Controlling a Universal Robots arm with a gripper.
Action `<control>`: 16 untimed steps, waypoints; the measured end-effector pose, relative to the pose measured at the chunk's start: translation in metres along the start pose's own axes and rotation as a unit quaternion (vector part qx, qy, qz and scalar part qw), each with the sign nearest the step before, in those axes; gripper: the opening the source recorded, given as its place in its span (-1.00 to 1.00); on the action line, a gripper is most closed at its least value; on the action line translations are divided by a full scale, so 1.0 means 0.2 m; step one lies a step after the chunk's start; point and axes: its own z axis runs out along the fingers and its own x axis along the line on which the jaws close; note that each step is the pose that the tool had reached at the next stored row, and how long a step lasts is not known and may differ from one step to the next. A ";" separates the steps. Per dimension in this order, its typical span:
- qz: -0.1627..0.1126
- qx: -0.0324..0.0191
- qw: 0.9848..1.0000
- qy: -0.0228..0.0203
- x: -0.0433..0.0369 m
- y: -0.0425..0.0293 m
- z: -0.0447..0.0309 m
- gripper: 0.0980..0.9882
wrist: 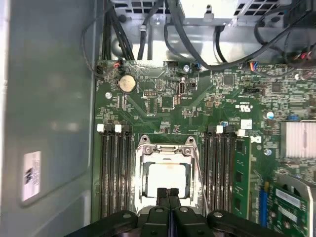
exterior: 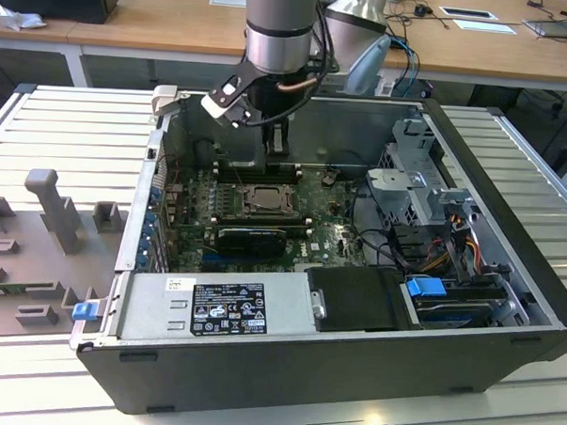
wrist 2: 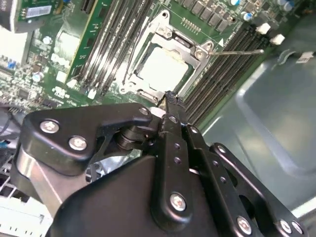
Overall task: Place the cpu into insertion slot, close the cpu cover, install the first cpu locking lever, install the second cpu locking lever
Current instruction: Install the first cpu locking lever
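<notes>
The open computer case (exterior: 333, 375) lies on its side on a ribbed metal table (exterior: 80, 128). Inside it, the green motherboard (exterior: 325, 224) covers the floor. A grey power supply (exterior: 214, 304) sits along the near wall, with a black box (exterior: 355, 298) just beside it. At the exterior view's right a metal drive cage (exterior: 412, 176) stands in the case, and below it there is a bundle of coloured cables (exterior: 457, 234).

On the motherboard, the insertion slot (exterior: 262, 200) lies between two groups of black memory slots (wrist: 112, 168). The cpu cover (wrist: 139, 170) lies flat over the slot. Through the cut-out middle of the cover the cpu (wrist: 167, 178) shows its pale top, so the cpu is already seated in the slot. A thin metal locking lever (wrist: 199, 173) runs along one side of the socket. In the second wrist view its free end (wrist 2: 237, 51) sticks out over the memory slots, away from the frame.

The gripper (wrist: 168, 193) hangs at one edge of the socket. Its two black fingers are pressed together and nothing is between them. I cannot tell whether the tips touch the frame.
</notes>
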 end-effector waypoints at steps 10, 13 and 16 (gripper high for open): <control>-0.067 0.009 0.998 0.003 -0.001 0.000 -0.007 -0.98; -0.089 0.010 0.996 0.003 -0.001 0.000 -0.006 -0.98; -0.118 0.011 0.993 0.004 -0.001 0.000 -0.006 -0.98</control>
